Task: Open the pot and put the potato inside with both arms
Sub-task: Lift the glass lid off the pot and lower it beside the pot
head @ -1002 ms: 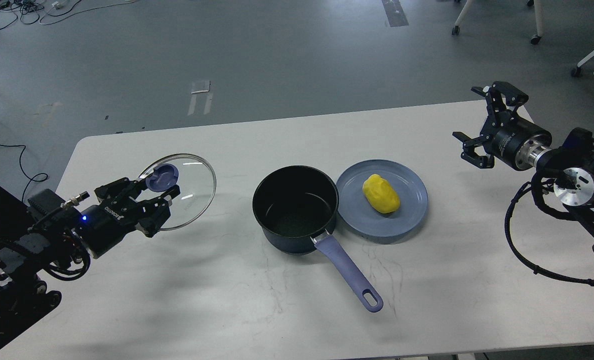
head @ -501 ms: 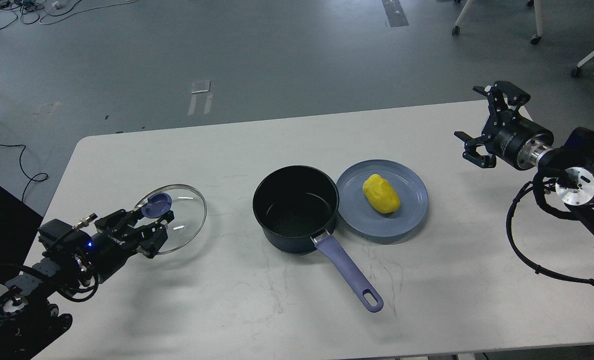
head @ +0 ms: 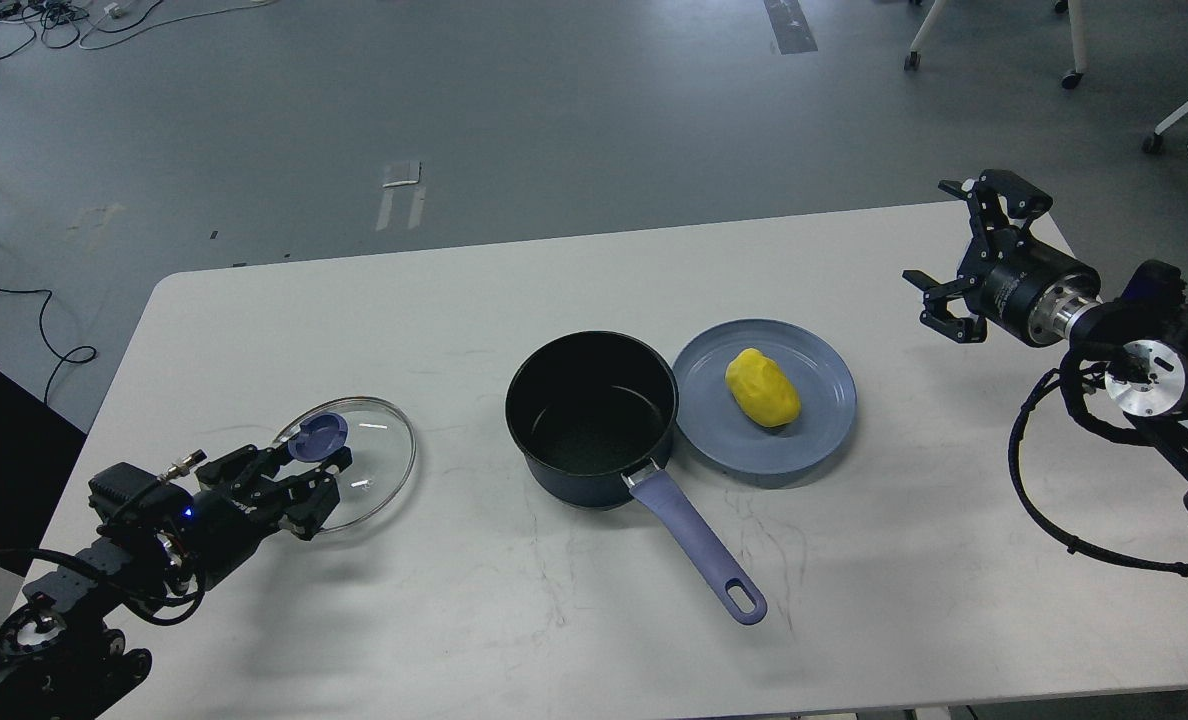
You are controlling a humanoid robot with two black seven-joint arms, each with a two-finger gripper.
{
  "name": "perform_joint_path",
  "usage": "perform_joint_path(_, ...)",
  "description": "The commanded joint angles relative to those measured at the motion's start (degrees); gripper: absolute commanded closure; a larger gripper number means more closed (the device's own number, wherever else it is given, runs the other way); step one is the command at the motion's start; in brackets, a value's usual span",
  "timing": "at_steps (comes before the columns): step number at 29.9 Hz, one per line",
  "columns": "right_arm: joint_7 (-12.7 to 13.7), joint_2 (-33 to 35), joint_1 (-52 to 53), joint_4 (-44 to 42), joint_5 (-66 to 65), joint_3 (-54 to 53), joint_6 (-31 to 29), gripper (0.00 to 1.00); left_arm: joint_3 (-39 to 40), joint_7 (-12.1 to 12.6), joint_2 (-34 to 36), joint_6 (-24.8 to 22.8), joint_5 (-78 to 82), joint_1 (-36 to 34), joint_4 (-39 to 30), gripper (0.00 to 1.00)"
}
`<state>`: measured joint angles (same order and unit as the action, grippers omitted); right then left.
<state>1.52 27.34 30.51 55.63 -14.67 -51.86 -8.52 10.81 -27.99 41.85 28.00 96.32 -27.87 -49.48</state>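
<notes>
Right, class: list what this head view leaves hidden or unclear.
- Left gripper at the lid knob: dark fingers overlap it, so grip unclear.
- Pot near inner wall: hidden by its rim.
- Potato underside: hidden against the plate.
- Right arm past the right gripper: cut off by the edge.

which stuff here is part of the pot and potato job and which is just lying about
Job:
pot
glass lid
potato
plate
left gripper
right gripper

Lying about:
floor cables
chair legs

A lidless dark blue saucepan (head: pixel 594 418) sits on a white table (head: pixel 514 280) beside a yellow potato (head: pixel 762 387) on a blue-grey plate (head: pixel 814 420).
</notes>
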Motion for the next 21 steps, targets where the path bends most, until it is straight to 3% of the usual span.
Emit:
perform_joint_path(1,0.06,0.17,-0.01,0.0,-0.01,0.09,0.0,0.0,0.0,-0.01,-0.19,0.0,0.18,0.35,-0.01,0.34)
perform_joint_path(5,-0.03,0.17,0.08,0.09,-0.01,0.97,0.0,0.0,-0.53,-0.01,-0.98,0.0,0.09,1.32,-0.01,0.33)
perform_joint_path(7,-0.03,0.17,-0.01,0.18,-0.01,0.97,0.0,0.0,-0.44,-0.01,-0.99,0.0,0.01,1.15,-0.01,0.15)
perform_joint_path(8,-0.03,0.26,-0.01,0.18,-0.01,0.97,0.0,0.0,-0.44,-0.01,-0.99,0.0,-0.08,0.97,-0.09,0.02)
perform_joint_path(13,-0.03,0.35,-0.18,0.27,0.08,0.97,0.0,0.0,-0.35,-0.01,-0.99,0.0,-0.08,0.62,-1.58,0.01)
perform_joint_path(21,-0.03,0.43,-0.62,0.36,-0.01,1.06,0.0,0.0,-0.26,-0.01,2.7,0.0,-7.73,-1.23,-10.02,0.01)
